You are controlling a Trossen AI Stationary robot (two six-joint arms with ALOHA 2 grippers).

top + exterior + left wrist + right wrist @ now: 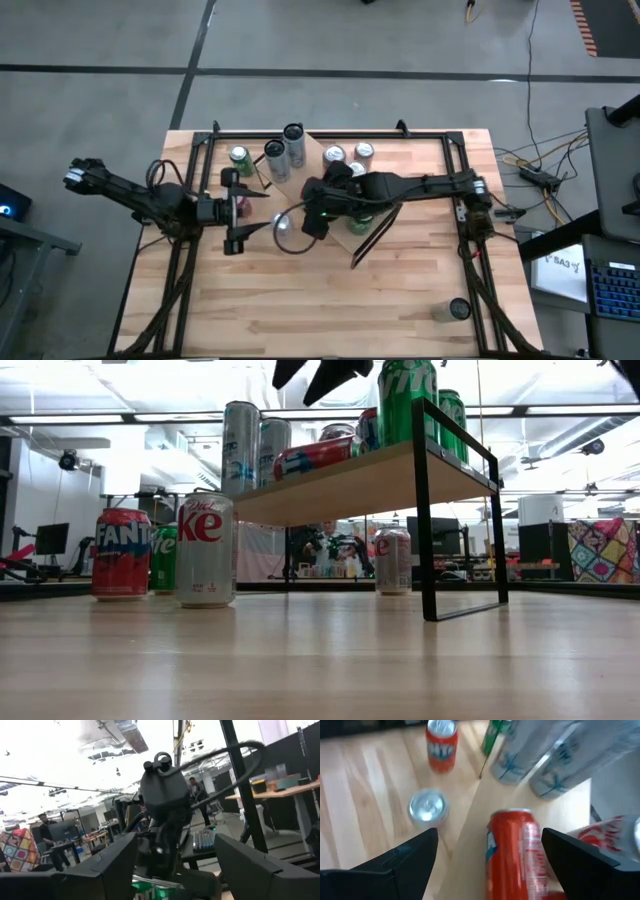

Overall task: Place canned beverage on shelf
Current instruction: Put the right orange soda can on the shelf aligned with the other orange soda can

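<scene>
The shelf (360, 480) stands at the table's back middle. On its board are two tall silver cans (240, 445), a red can (512, 857) lying on its side, and green cans (405, 400). My right gripper (490, 834) hovers open above the lying red can, one finger to each side, touching nothing. In the low view its fingers (315, 372) show above the shelf. My left gripper (255, 212) is open and empty, left of the shelf and raised, pointing at the right arm.
On the table left of the shelf stand a Fanta can (120, 555), a green can (163, 560) and a Diet Coke can (205, 550). Another can (392, 560) stands behind the shelf. One can (452, 311) stands near the front right corner. People are in the room behind.
</scene>
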